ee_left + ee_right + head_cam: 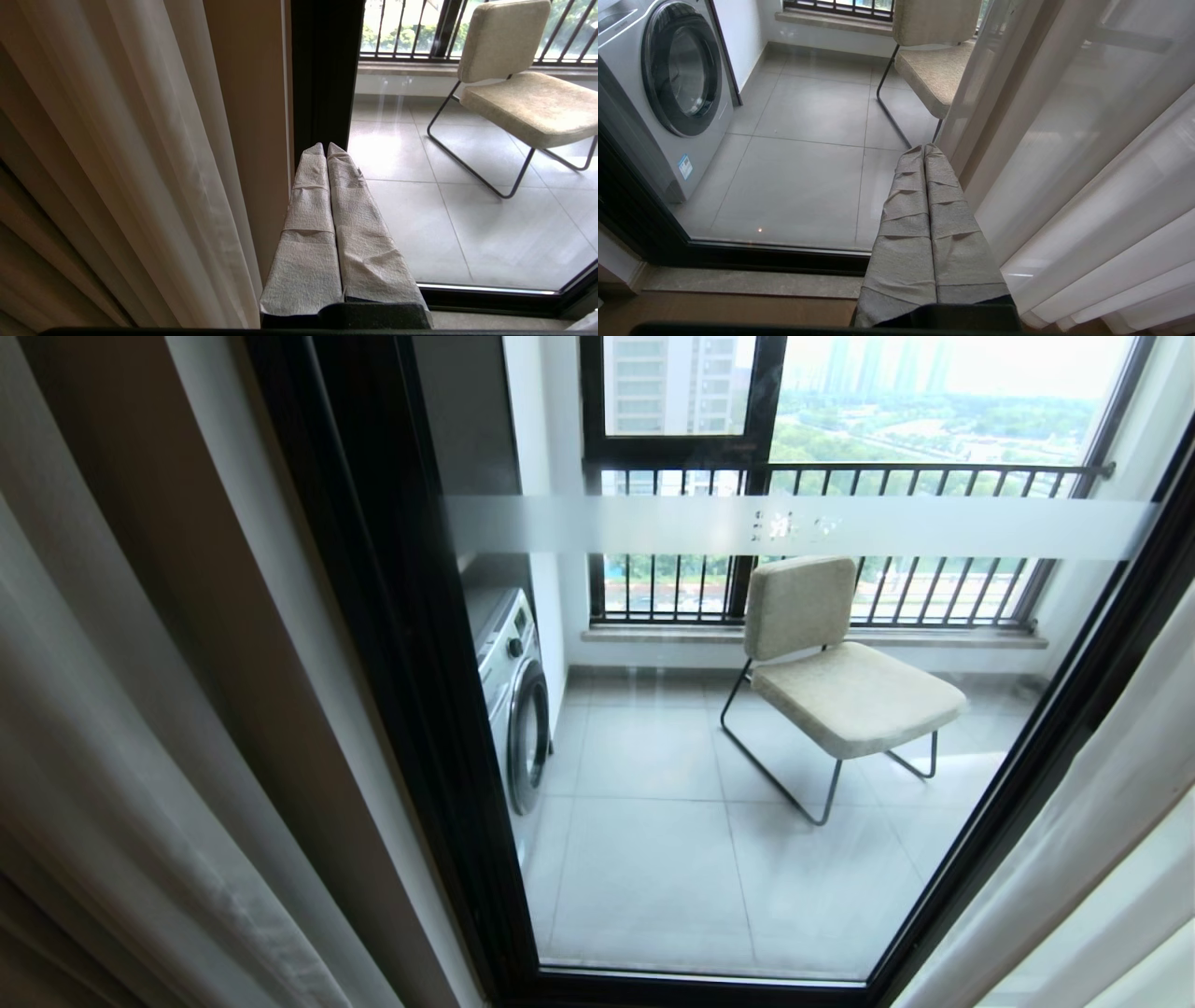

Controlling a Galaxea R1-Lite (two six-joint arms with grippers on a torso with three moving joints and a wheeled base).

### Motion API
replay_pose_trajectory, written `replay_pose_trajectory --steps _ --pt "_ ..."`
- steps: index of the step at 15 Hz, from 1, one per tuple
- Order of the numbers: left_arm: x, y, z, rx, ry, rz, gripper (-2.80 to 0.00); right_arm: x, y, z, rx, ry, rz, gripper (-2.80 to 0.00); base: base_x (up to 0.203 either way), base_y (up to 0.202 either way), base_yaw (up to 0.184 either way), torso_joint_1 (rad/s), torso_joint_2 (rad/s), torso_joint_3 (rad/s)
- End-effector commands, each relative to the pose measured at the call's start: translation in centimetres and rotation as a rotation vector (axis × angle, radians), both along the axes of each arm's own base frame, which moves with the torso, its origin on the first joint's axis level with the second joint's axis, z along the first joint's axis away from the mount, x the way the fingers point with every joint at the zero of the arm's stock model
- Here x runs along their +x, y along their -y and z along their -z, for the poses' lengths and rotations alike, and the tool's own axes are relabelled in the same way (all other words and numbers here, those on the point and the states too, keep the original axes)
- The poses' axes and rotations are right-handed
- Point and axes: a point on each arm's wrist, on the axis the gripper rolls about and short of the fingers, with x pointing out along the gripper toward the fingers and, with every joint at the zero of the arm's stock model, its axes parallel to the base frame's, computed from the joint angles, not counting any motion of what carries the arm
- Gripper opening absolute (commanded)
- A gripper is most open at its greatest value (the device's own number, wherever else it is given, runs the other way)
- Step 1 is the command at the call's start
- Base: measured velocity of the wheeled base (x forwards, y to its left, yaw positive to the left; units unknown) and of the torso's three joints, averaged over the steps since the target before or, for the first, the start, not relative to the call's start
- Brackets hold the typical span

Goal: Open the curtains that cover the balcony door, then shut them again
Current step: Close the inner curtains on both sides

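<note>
Jaws: left gripper [325, 148] pressed together on nothing, its cloth-wrapped fingers [306, 233] pointing at the door frame; right gripper [923, 149] likewise together and empty, just beside the right-hand drape.
Curtains: heavy beige-tan pleated drapes with thin white sheers [140, 728] drawn back to both sides; the left set hangs beside the frame, the right set [1102, 821] at the opposite edge; neither gripper is seen touching fabric.
Door: tall clear glass balcony door in a thick black frame [392, 644] stands uncovered, its frosted white band [653, 525] in plain sight.
Beyond glass: padded beige chair on thin metal legs [840, 672]; white front-loading washing machine [513, 700].
Progress: opening looks done; closing appears left, as I judge; each side needs regrasping and pulling toward the middle.
</note>
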Motion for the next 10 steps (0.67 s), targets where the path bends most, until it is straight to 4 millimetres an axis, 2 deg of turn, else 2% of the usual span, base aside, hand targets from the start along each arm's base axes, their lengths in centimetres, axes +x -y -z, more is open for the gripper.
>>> replay_pose_trajectory --steps 1,6,10 --pt "0.0 0.0 0.0 0.000 0.001 0.000 -2.80 -0.8 0.0 0.5 0.006 0.033 0.009 -2.80 0.000 0.000 0.000 0.000 0.00 0.000" --pt "0.0 0.0 0.0 0.000 0.001 0.000 -2.80 -2.8 -0.4 2.0 0.013 0.138 -0.117 -2.80 0.000 0.000 0.000 0.000 0.00 0.000" --pt "0.0 0.0 0.0 0.000 0.001 0.000 -2.80 -2.9 -0.4 2.4 0.037 0.110 -0.126 -2.80 0.000 0.000 0.000 0.000 0.00 0.000"
